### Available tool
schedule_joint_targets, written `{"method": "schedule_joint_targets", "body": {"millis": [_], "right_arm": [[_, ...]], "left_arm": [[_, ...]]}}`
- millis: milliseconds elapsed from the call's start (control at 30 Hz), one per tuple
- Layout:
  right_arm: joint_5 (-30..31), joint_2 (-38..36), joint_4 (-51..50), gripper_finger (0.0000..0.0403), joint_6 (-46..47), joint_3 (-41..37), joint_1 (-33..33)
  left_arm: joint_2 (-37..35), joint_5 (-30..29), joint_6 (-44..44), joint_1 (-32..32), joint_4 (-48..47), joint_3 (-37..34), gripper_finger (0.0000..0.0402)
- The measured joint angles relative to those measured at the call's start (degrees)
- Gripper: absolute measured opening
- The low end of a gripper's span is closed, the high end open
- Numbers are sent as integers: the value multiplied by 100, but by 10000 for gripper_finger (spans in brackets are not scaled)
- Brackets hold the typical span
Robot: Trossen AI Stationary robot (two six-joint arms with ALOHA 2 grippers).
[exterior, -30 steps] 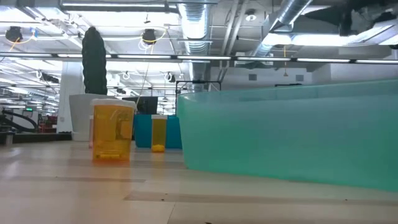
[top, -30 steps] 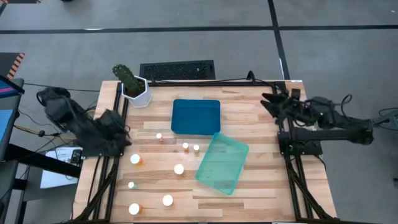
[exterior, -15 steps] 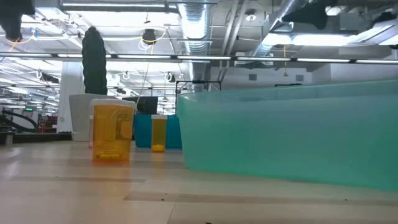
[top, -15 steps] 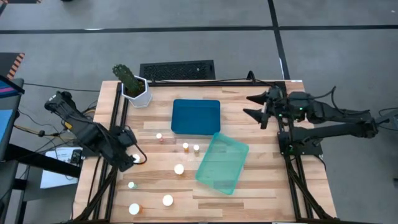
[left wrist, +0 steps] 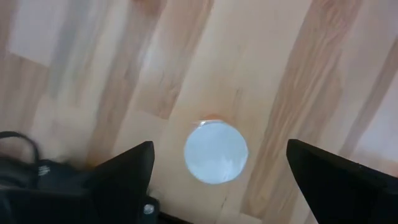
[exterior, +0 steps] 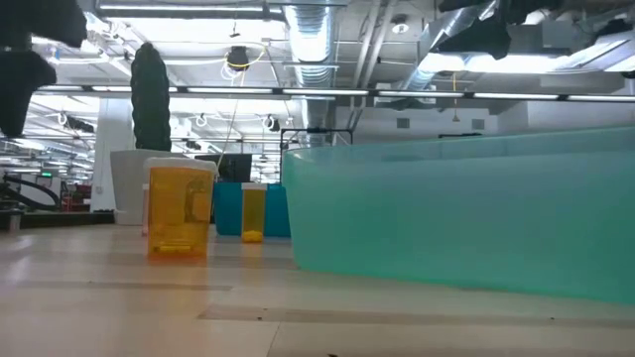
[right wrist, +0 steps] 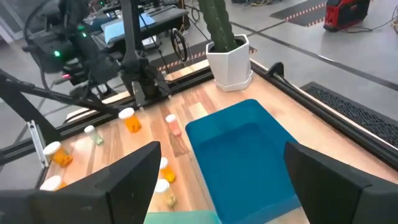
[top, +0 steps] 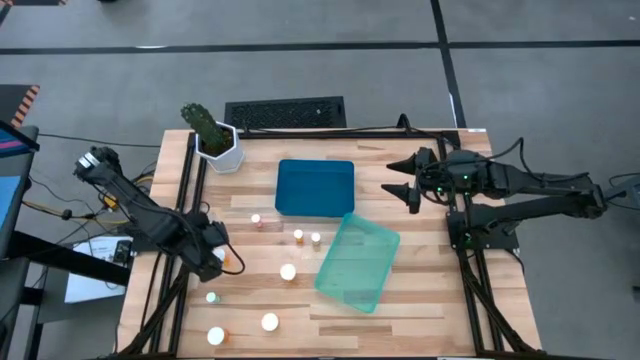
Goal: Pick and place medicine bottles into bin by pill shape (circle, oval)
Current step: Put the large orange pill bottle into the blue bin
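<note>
Several white-capped medicine bottles stand on the wooden table: amber ones (top: 288, 271) (top: 216, 336) and slimmer pale ones (top: 211, 297) (top: 256, 219). My left gripper (top: 214, 256) is open and points down over an amber bottle near the table's left edge. In the left wrist view the bottle's white cap (left wrist: 216, 152) lies between my two fingers, untouched. My right gripper (top: 404, 180) is open and empty, in the air to the right of the blue bin (top: 315, 187). The blue bin also shows in the right wrist view (right wrist: 249, 149).
A teal bin (top: 358, 262) lies slanted at centre right, its corner close to the blue bin. A white hexagonal pot with a cactus (top: 215, 140) stands at the far left corner. In the low view an amber bottle (exterior: 179, 208) and a slim bottle (exterior: 253, 211) stand left of the teal bin (exterior: 466, 213).
My left gripper has swung from the table's left edge in over the table and come down over the amber bottle near that edge. My right gripper has reached from the table's right edge toward the blue bin. No bottle has moved.
</note>
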Motion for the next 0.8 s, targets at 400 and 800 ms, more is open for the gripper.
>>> {"method": "schedule_joint_targets", "body": {"millis": [400,800], "right_arm": [[-2,0,-11,343,6,0,-2],[2,0,-14,338,9,0,-7]], "left_arm": [[2,171,-222,7,488,-644,357],[24,164,95,7,602,-650,321]]}}
